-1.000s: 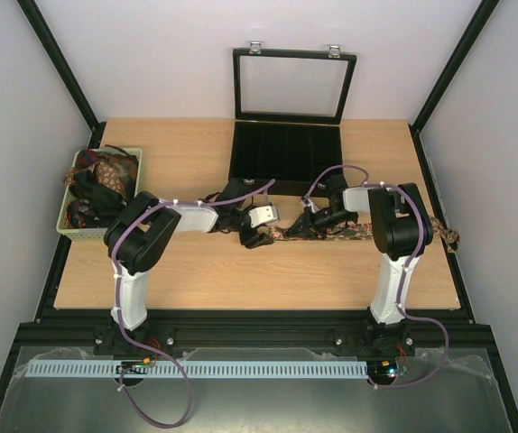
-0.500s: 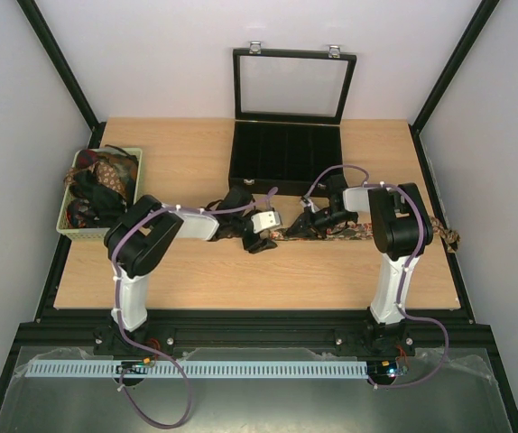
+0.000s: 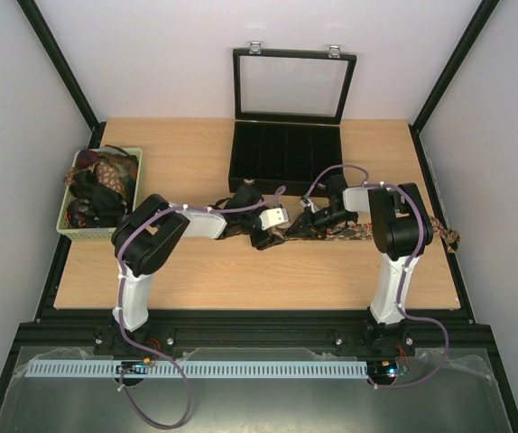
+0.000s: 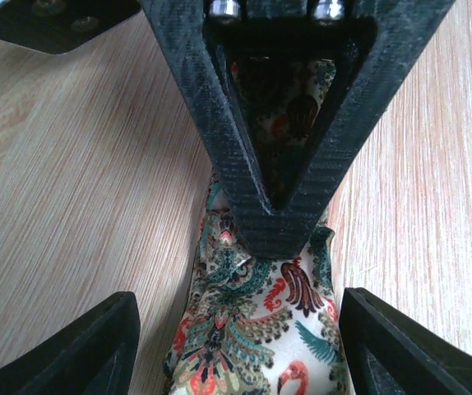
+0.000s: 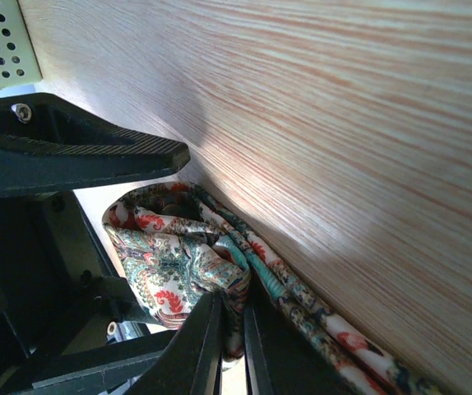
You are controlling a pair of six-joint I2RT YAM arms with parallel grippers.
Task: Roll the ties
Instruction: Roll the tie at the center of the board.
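A paisley tie [image 3: 354, 234] with a cream, teal and red print lies along the table from the middle to the right edge. My right gripper [image 3: 298, 229] is shut on its bunched left end, the fabric pinched between the fingers in the right wrist view [image 5: 233, 333]. My left gripper [image 3: 266, 238] is open just left of it. In the left wrist view its two fingers [image 4: 96, 346] straddle the tie end [image 4: 256, 317] without touching it, and the right gripper's shut fingers point at it from above. More ties [image 3: 97, 180] lie heaped in a basket.
A pale green basket [image 3: 66, 225] stands at the table's left edge. A black compartmented case [image 3: 284, 153] with its glass lid raised stands at the back centre. The tie's far end [image 3: 448, 238] reaches the right table edge.
My left gripper has moved right, up to the tie's left end beside the right gripper. The right arm and the tie have stayed put.
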